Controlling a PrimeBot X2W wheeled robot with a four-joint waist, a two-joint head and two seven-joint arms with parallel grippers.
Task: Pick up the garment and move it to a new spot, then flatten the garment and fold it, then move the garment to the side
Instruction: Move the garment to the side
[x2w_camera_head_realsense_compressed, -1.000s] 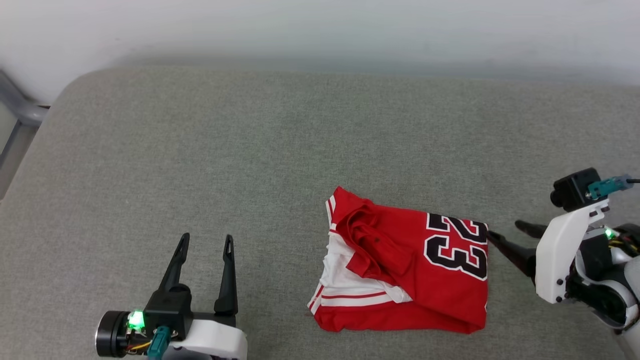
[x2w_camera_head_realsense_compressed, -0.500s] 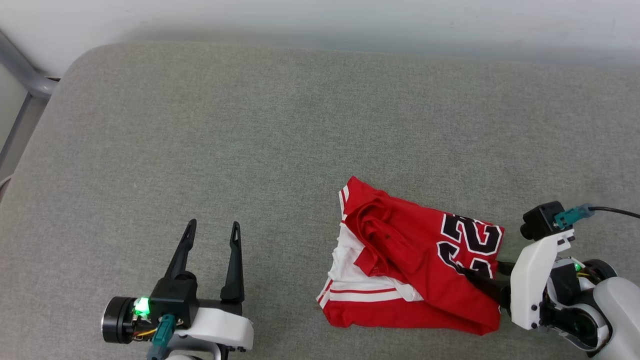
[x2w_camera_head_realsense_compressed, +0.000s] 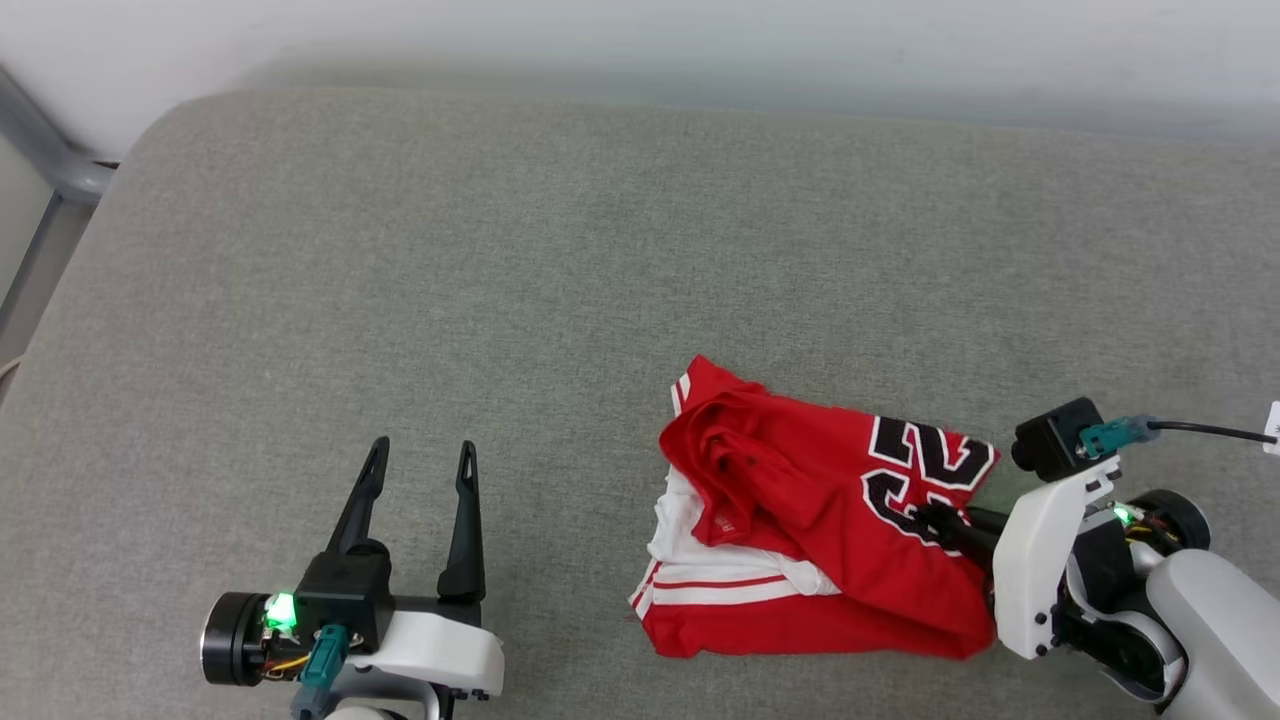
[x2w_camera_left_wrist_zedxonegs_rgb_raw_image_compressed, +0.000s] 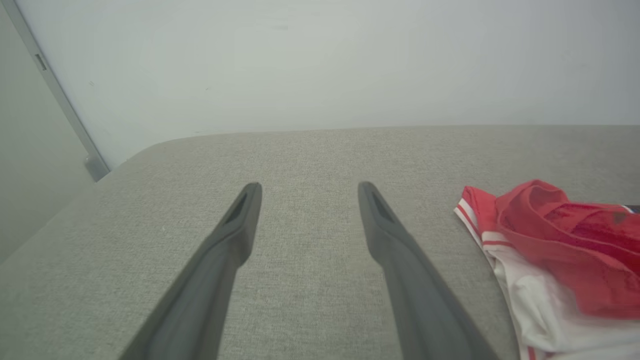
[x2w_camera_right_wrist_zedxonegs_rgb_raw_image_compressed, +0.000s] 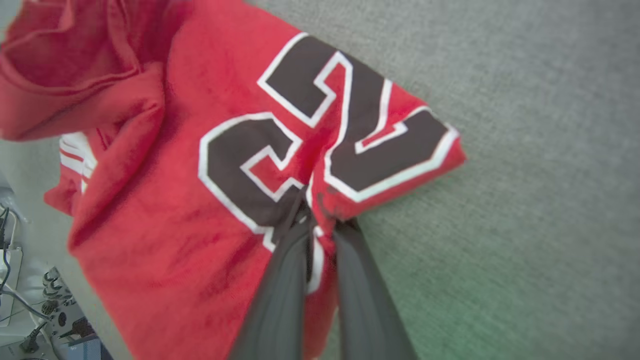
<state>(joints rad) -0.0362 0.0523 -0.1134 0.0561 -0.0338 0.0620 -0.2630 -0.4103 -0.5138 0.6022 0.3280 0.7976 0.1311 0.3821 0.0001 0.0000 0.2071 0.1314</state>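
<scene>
Head view, with both wrist views. The garment (x2w_camera_head_realsense_compressed: 820, 540), a red jersey knit with white sleeves, striped trim and black numerals outlined in white, lies as a loosely folded, roughly rectangular bundle in the lower centre-right of the frame on a grey, coarse-woven cushion (x2w_camera_head_realsense_compressed: 500, 250). Its long axis runs across the frame, the collar and white sleeve folds toward the centre, the numerals toward the right edge. The right end effector (x2w_camera_head_realsense_compressed: 940, 522) enters from the lower right, pointing along that axis; its two long dark fingers are drawn nearly together and pinch the cloth at the numbered edge, seen close up in the right wrist view (x2w_camera_right_wrist_zedxonegs_rgb_raw_image_compressed: 322, 215), where the fabric puckers between the tips. The left end effector (x2w_camera_head_realsense_compressed: 422, 450) rests at the lower left, well apart from the bundle, fingers spread wide and holding nothing; in its own view (x2w_camera_left_wrist_zedxonegs_rgb_raw_image_compressed: 309, 189) the garment lies off to the right of the frame. The right arm is thus the nearer, already in contact. Judged from the single pinch at one edge, a lift would probably let the soft, limp layers hang and unfold beneath the grip, not rise as one piece.
</scene>
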